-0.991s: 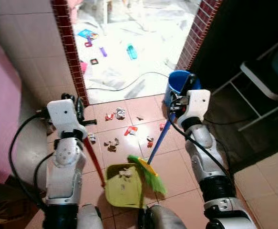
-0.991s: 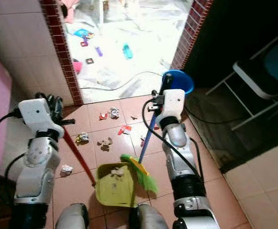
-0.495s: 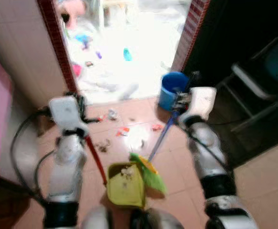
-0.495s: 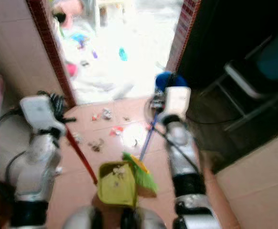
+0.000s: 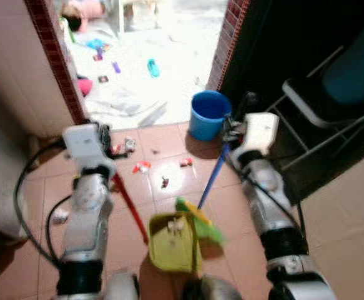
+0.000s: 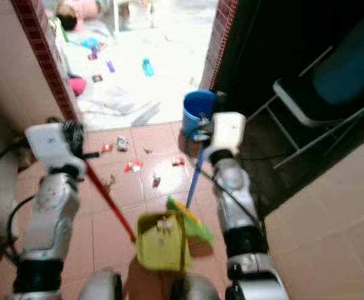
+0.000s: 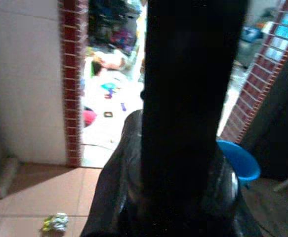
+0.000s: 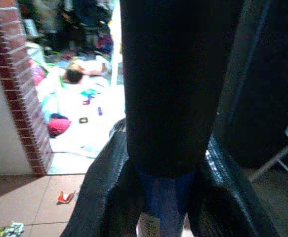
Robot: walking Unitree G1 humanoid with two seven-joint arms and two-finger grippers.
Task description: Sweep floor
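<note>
A yellow-green dustpan [image 5: 172, 251] sits on the terracotta tiles just ahead of my feet, with scraps of litter inside. Its red handle [image 5: 129, 201] slants up to my left gripper [image 5: 105, 139], which is shut on it. The green broom head [image 5: 200, 222] rests at the dustpan's right edge. The blue broom handle [image 5: 211, 179] rises to my right gripper [image 5: 231, 130], shut around its dark upper part [image 8: 176, 89]. Loose litter lies ahead: a red scrap [image 5: 141, 166], another red one [image 5: 185, 162], a small bit [image 5: 164, 182] and a crumpled wrapper [image 5: 60, 215] at the left.
A blue bucket [image 5: 208, 114] stands by the right brick doorpost [image 5: 227, 34]. The left doorpost [image 5: 55, 56] and tiled wall are close on the left. A folding chair [image 5: 331, 87] stands in the dark at the right. Beyond the doorway is a bright floor strewn with toys [image 5: 152, 67].
The whole picture has shifted and blurred as the camera moved; bucket and chair now sit nearer the middle. Broom head stays at the dustpan, and both grips are unchanged.
</note>
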